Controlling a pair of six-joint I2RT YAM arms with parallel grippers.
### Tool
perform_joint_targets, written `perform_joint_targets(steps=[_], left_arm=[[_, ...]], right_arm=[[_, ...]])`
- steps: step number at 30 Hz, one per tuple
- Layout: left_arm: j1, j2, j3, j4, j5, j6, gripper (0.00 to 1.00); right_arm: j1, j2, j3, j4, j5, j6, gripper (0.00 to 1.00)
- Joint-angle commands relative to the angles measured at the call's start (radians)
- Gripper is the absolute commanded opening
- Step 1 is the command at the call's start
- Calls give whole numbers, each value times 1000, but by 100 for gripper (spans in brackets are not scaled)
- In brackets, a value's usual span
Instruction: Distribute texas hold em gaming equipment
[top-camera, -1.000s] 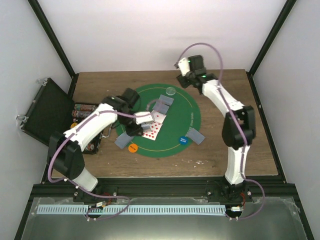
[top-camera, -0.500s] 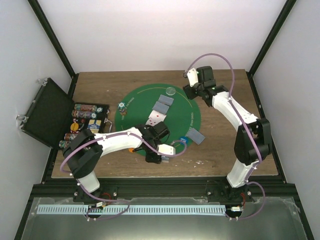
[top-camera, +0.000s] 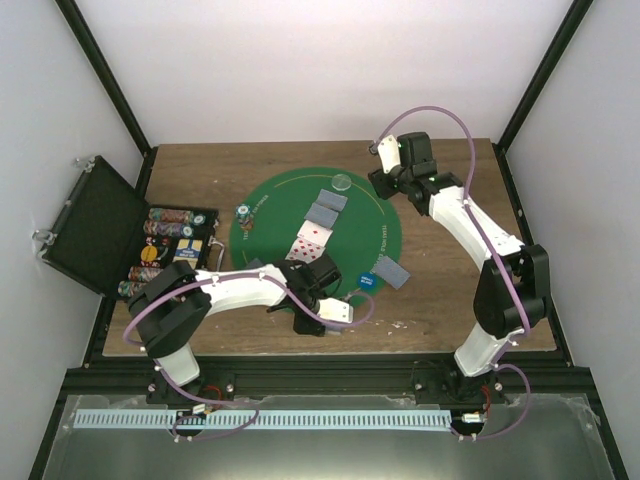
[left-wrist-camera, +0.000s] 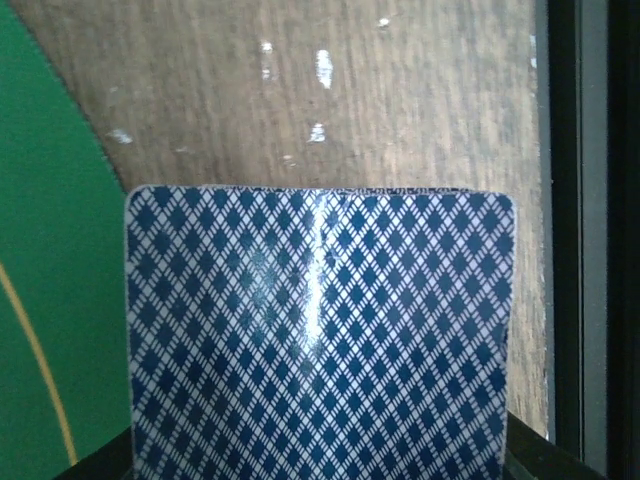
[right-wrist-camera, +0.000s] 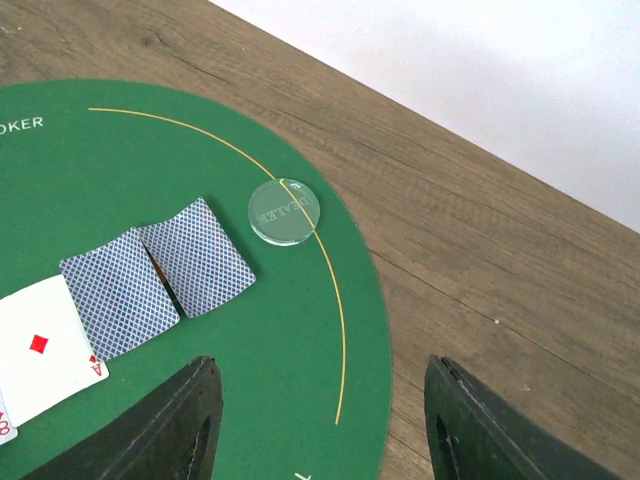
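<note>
One card (left-wrist-camera: 318, 340), which we judge light, slick and bendy, seems pinched by its long edges in our left gripper (top-camera: 322, 312) at the near edge of the tabletop (left-wrist-camera: 300, 90); farther, our right gripper (right-wrist-camera: 320, 400) hangs wide, empty, over the far edge of the mat (right-wrist-camera: 80, 180).

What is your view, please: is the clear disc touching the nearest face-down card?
Apart: the right wrist view shows green mat between disc and card.

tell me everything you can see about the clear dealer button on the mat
The clear disc is round, thin and see-through, like acrylic, with DEALER lettered across it. It lies flat near the far edge of the green mat, over the thin yellow line, just apart from two face-down cards. Nothing grips it.
</note>
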Motion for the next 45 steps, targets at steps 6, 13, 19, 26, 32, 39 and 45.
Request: perform_joint_targets(steps=[6,13,19,26,32,39,45], left_arm=[[-17,33,-43,29,32,49,65],[-17,27,-29,9,7,63,85],[-19,-56,72,-177,37,90,100],[-16,-119,282,-455,38,64,100],[284,-154,528,-403,13,-125,100],[874,-152,627,-130,89,-420,100],[1101,-260,314,295,-136,-598,100]], right_arm=[[-1,-20,3,4,-16,10,58],[0,-32,5,6,-14,9,59],[-7,-48,15,-1,-19,23,60],[-136,-131,-31,47,-100,125,61],[-341,-327,-264,297,-243,263,69],[-467,-591,-723,802,-246,329,100],[-479,-645,-930,996,-202,345,100]])
